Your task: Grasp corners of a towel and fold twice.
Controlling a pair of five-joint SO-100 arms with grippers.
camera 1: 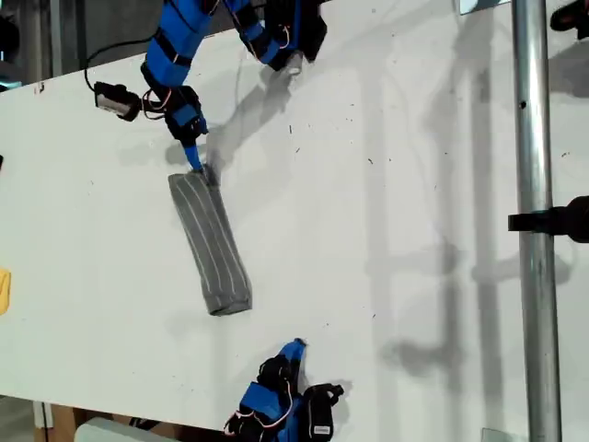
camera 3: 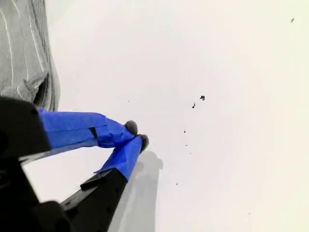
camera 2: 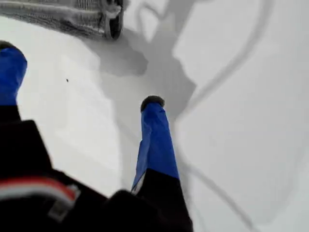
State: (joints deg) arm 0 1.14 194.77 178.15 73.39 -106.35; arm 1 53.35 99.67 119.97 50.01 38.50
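The towel (camera 1: 210,241) lies folded into a long narrow grey striped strip, slanting across the white table (camera 1: 386,184). Its separate corners cannot be made out in the folds. My second gripper (camera 1: 195,164) is at the strip's far end, its tips touching or just off the cloth. Up close, my second gripper (camera 3: 135,135) is shut with nothing between its fingers, and the towel (camera 3: 24,53) lies just beside it. My first gripper (camera 1: 294,348) sits near the table's front edge, apart from the strip's near end. In its wrist view my first gripper (camera 2: 79,79) is open and empty, the towel (camera 2: 72,17) well ahead.
A metal pole (camera 1: 532,184) with a black clamp (camera 1: 552,221) runs down the exterior view's right. A small yellow object (camera 1: 4,290) shows at that view's left edge. The table's front edge runs just behind my first arm's base (camera 1: 276,410).
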